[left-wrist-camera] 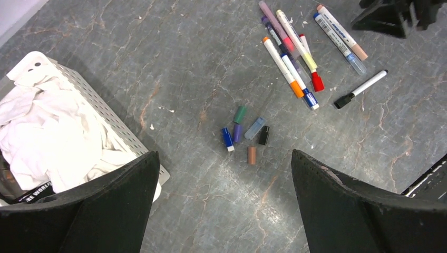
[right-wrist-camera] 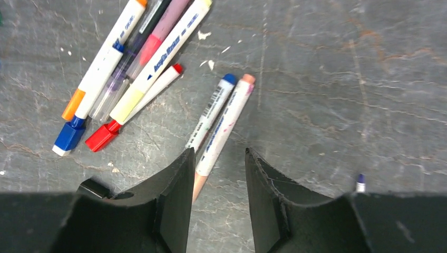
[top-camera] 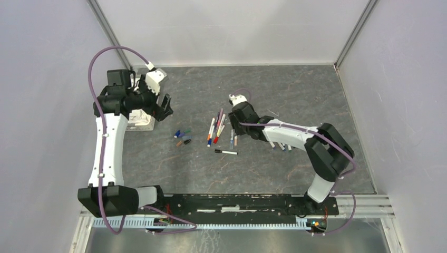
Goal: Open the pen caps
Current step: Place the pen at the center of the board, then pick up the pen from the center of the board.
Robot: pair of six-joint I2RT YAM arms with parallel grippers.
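Grey marbled tabletop [top-camera: 295,89] fills all three views. Your right gripper [right-wrist-camera: 219,158] hangs low over it, fingers parted and holding nothing. A peach-tipped pen [right-wrist-camera: 224,126] and a blue-tipped pen [right-wrist-camera: 211,113] lie side by side on the surface, and their near ends run in under the gap between the fingers. Just left of that pair lies a bundle of pens [right-wrist-camera: 137,58] with caps still on: a blue cap [right-wrist-camera: 68,136], a red cap [right-wrist-camera: 103,136] and an orange cap [right-wrist-camera: 74,104].

Your left gripper [left-wrist-camera: 224,211] is up high and well apart from the pens, spread as wide as it goes and empty. Below it the loose pen caps [left-wrist-camera: 245,134] sit in a small cluster on the bare table, between the pen bundle and the white tray [left-wrist-camera: 105,113]. You can see green, blue, purple, pale blue, black and brown ones. A black-capped pen [left-wrist-camera: 363,88] lies alone beside the bundle. White cloth [left-wrist-camera: 52,132] fills the tray.
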